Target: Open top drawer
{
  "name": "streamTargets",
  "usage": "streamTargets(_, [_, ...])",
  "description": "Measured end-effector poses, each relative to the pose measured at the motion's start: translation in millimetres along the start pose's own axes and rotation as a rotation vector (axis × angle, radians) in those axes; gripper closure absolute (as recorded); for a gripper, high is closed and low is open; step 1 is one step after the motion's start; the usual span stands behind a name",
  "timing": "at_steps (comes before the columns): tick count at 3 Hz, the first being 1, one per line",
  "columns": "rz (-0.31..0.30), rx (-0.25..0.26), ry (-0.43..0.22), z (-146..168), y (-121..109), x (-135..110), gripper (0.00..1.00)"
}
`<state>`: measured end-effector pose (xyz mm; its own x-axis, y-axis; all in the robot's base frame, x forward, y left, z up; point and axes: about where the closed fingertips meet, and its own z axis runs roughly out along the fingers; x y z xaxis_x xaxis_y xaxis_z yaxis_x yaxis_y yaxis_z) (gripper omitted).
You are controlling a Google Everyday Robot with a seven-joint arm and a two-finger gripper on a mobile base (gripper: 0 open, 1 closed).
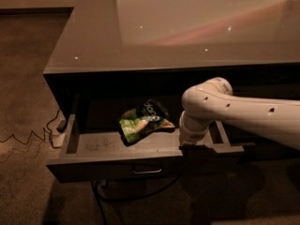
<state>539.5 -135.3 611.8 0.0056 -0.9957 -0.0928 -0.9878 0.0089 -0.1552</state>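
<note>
Dark greys and browns all round, with one flash of green in the top drawer (93, 146).
The drawer shows a dark grey front, a pale metal handle (147, 171) and a lighter grey, scuffed floor. The crumpled bag (143, 121) is green and black with white lettering. The arm (243, 114) is cream-white, dotted with small dark holes, and its pale gripper (194, 149) sits at the drawer's front edge. There's a glossy grey-brown counter (140, 36) flecked with bright spots, a mottled brown carpet (23, 102) and a black cable (28, 137).
</note>
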Motion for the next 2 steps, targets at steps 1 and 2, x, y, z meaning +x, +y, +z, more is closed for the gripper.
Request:
streamTargets(1, [0.047, -0.045, 0.026, 17.2, 21.8, 25.3, 1.00])
streamTargets(2, [0.055, -0.050, 0.033, 17.5, 25.9, 29.2, 1.00])
